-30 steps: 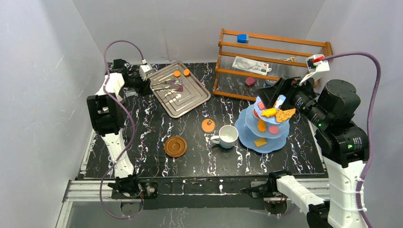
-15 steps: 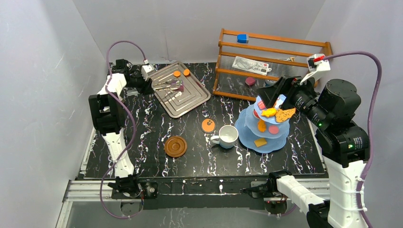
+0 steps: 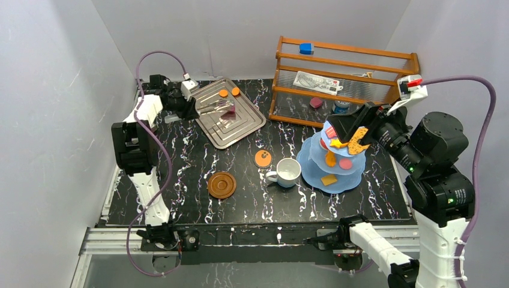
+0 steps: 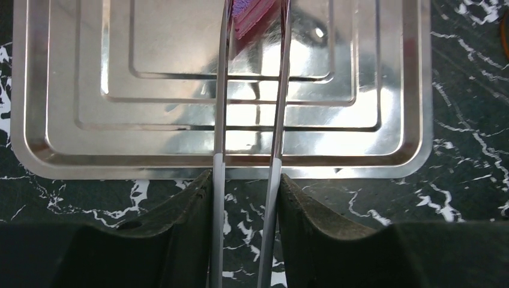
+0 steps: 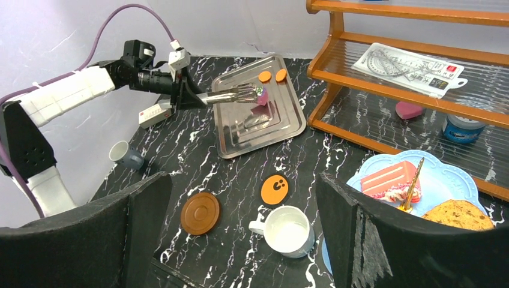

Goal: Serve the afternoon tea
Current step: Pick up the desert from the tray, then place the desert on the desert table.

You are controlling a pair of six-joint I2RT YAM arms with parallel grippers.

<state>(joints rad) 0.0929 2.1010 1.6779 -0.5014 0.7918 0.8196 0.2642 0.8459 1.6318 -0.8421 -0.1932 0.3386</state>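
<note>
Clamping the metal tongs [image 4: 277,120], your left fingers [image 4: 180,228] hold the pink cake [image 4: 252,15] above the silver tray [image 4: 72,120], far left; it's likely light and slick, so pinch its flat sides; right fingers [image 5: 372,240] apart.

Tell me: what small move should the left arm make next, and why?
Probably lift the tongs a little, straight up. The left gripper squeezes the tongs, their tips pinch the pink cake over the silver tray, and the blue stand is far to the right; the cake should clear the tray's rim first.
</note>
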